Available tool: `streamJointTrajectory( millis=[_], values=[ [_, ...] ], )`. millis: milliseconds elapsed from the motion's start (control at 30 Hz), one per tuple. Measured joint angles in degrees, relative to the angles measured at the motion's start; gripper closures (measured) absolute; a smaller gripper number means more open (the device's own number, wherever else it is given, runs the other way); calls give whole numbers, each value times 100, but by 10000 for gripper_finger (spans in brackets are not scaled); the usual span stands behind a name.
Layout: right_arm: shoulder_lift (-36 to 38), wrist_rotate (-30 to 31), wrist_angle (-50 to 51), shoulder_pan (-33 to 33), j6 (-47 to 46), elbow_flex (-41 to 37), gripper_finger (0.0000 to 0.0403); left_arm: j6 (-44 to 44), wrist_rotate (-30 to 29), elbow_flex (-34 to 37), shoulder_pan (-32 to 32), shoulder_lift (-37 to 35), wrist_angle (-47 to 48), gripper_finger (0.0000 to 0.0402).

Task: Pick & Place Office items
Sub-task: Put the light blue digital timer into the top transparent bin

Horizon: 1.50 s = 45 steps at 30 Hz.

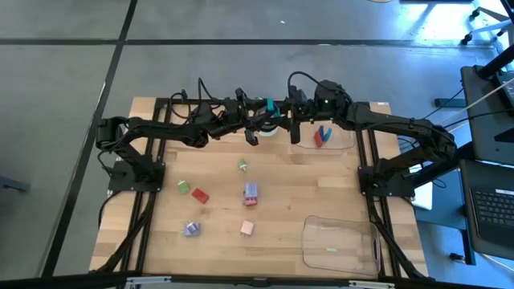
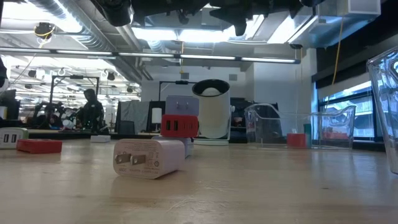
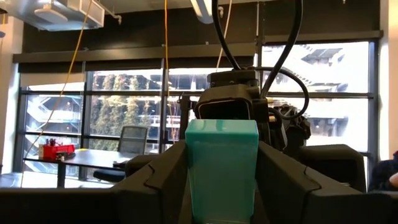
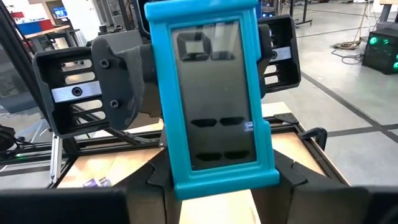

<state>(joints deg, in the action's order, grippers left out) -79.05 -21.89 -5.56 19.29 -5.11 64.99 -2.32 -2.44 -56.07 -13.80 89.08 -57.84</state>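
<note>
Both grippers, left (image 1: 259, 107) and right (image 1: 281, 106), were clamped on one teal block (image 1: 270, 104), meeting mid-air over the table's (image 1: 321, 189) far edge | other office items (image 1: 250, 191) sat scattered on the wood below, lol

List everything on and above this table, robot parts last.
teal piece: one, teal, in the air over the table's far edge, between both grippers
green pieces: two, green, left of mid-table, the paler one farther back
red pieces: two, red, one beside the nearer green one, one mid-table against the lilac piece
lilac pieces: two, lilac, one mid-table, one near the front left
pink piece: one, pink, front centre
far tray: one, clear, far right, holding red and blue pieces
near tray: one, clear, front right
round object: one, white and black, under the grippers
left gripper: jaws on the teal piece
right gripper: jaws on the teal piece
</note>
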Motion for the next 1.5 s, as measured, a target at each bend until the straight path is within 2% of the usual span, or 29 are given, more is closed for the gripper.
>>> streamJointTrajectory(
  millis=[367, 667, 767, 967, 1100, 1233, 1367, 1500],
  values=[
    [10, -40, 54, 40, -76, 2, 259, -243, -1, 2, 0, -2, 21, 200],
    [333, 12, 907, 475, -196, 5, 259, -798, -35, 4, -141, -11, 649, 161],
    [566, 346, 1527, 659, -167, 7, 259, -905, -181, 4, -206, -11, 998, 156],
    [934, 1529, 3283, 1001, -31, 7, 259, -908, -377, 4, -286, -11, 1576, 157],
    [961, 2388, 4552, 1144, 68, 4, 259, -904, -490, 4, -287, -11, 1659, 156],
    [815, 3109, 5393, 1193, -18, -12, 259, -901, -712, 4, -286, -11, 1655, 155],
    [736, 3133, 5377, 1220, -247, -320, 259, -901, -1003, 4, -286, -11, 1655, 158],
    [675, 3070, 5178, 1217, -613, -800, 259, -901, -1056, 4, -286, -11, 1655, 156]
  ],
)
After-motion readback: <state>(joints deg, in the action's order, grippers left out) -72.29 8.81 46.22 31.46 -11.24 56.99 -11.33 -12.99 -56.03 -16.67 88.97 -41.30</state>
